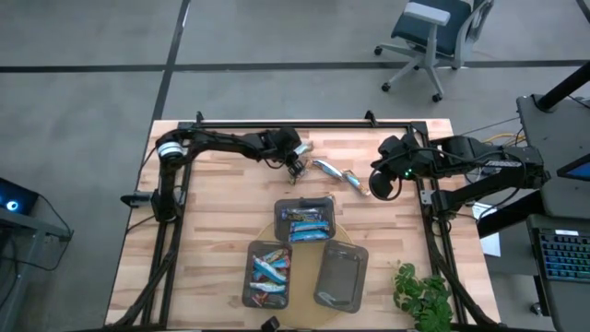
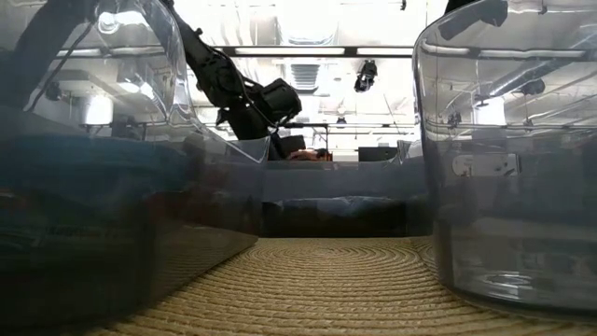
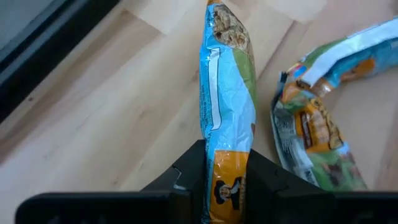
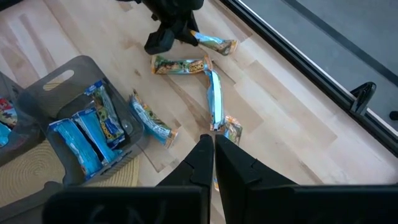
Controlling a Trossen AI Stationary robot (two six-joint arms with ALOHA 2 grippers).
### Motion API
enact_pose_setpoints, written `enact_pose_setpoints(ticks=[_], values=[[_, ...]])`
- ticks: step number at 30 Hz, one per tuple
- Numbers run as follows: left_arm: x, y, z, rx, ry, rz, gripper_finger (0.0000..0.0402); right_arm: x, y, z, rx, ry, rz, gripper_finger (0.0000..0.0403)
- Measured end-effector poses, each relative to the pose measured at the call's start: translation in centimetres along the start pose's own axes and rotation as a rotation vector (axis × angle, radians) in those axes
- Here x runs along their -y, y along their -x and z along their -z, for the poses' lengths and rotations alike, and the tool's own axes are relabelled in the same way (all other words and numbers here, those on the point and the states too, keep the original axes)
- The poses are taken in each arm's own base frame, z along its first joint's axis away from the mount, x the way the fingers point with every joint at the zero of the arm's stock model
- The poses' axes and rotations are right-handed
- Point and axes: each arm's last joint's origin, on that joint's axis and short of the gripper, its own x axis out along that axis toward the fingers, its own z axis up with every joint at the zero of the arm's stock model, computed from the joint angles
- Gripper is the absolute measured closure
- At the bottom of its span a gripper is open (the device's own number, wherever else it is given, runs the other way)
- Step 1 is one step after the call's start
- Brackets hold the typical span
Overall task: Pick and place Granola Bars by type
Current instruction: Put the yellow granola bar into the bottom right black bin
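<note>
Granola Bars, high view: loose bars (image 1: 327,169) lay on the wooden table (image 1: 212,212) just beyond the middle tray (image 1: 281,207); that tray and the tray nearest the left arm (image 1: 249,277) already held blue-wrapped bars; the third tray (image 1: 341,275) looked empty.
Left gripper, high view: left gripper (image 1: 296,163) sat at the far-left end of the loose bars, beyond the middle tray.
Right gripper, high view: right gripper (image 1: 383,185) waited beyond that tray on the other side, just past the last loose bar.
Low view: tray walls (image 2: 485,159) filled the foreground on a woven mat (image 2: 336,280); the left arm (image 2: 247,98) stood behind them; no bar could be made out.
Left wrist view: fingers (image 3: 186,177) were clamped on one end of a blue-wrapped bar (image 3: 227,118); its long axis ran straight out from the jaws; a second bar (image 3: 311,134) lay just beside it, apart.
Right wrist view: fingers (image 4: 202,158) were pressed together on nothing; five bars (image 4: 214,93) lay beyond the middle tray (image 4: 68,74).
Governing relation (judgement): the gripped bar was in the left gripper, so the carry toward the matching tray fell to the left arm.
</note>
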Motion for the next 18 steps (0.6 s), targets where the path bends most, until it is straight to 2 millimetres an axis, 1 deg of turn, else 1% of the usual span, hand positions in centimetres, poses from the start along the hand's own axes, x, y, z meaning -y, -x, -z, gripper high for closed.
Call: enact_pose_setpoints(ticks=[3, 6, 18], values=[[0.0, 0.8, -0.4, 0.010, 0.000, 0.002, 0.0342, 0.0, 0.0, 0.0, 0.000, 0.000, 0.000, 0.0394], [0.1, 2.1, -0.9, 0.031, 0.001, 0.007, 0.0342, 0.0, 0.0, 0.0, 0.000, 0.000, 0.000, 0.0394], [-0.3, 7.6, -2.6, 0.098, -0.009, 0.029, 0.0342, 0.0, 0.0, 0.0, 0.001, 0.003, 0.000, 0.0394]])
